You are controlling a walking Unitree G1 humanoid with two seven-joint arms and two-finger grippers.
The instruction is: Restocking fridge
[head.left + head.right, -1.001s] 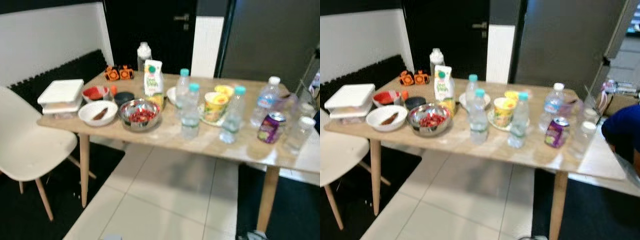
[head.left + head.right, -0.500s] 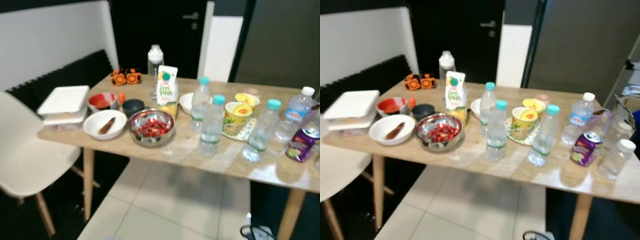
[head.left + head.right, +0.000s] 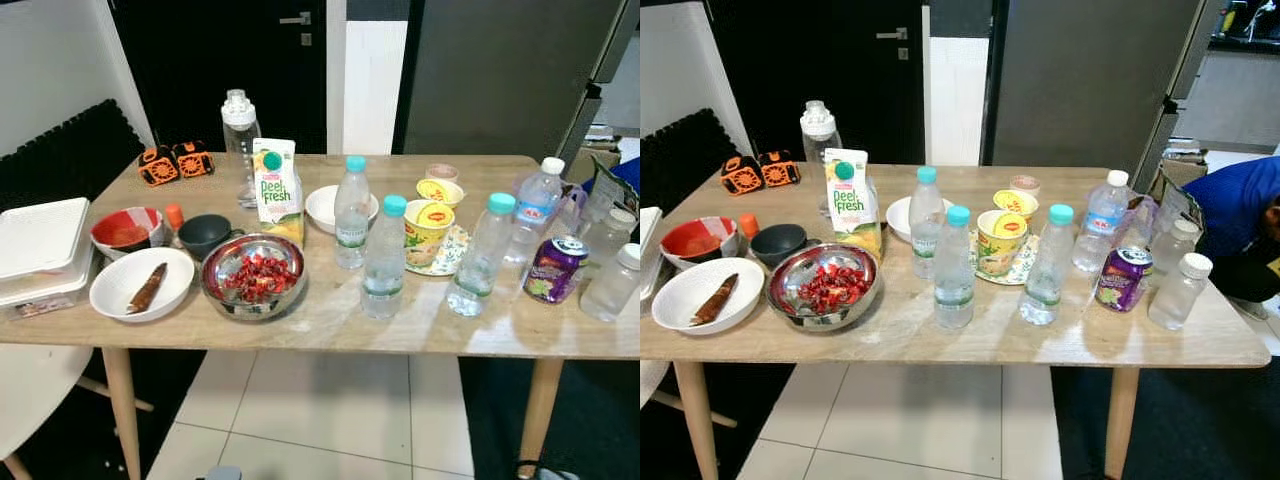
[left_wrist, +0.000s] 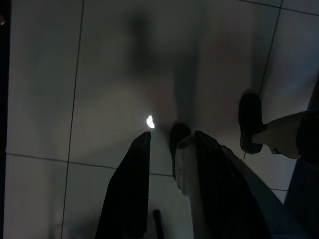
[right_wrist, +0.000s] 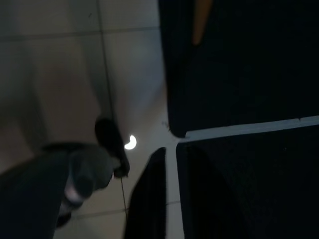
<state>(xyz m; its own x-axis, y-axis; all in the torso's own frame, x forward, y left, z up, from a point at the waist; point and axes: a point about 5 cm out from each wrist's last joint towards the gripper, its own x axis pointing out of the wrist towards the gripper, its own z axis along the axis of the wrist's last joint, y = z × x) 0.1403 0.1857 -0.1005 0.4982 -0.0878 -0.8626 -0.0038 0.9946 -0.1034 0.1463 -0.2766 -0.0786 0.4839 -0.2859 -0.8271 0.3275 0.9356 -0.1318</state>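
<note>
Wooden table [image 3: 330,335] spans the head views with a grey fridge [image 3: 1080,80] behind it; a person in blue [image 3: 1240,215] bends at the table's right end. On the table: steel bowl of red pieces [image 3: 254,278] near the front left, juice carton [image 3: 279,185] just behind it, three teal-capped water bottles [image 3: 384,258] at centre, purple can [image 3: 553,270] toward the right. Left gripper [image 4: 169,149] hangs over floor tiles with its fingers spread and holding nothing; right gripper [image 5: 172,164] also hangs low, finger state too dark to tell.

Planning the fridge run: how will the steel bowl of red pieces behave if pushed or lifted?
The steel bowl looks stiff and smooth-walled, so probably slippery for two fingers. Its rounded bottom may rock when pushed. The red pieces lie loose and uncovered, so tilting would likely spill them.
</note>
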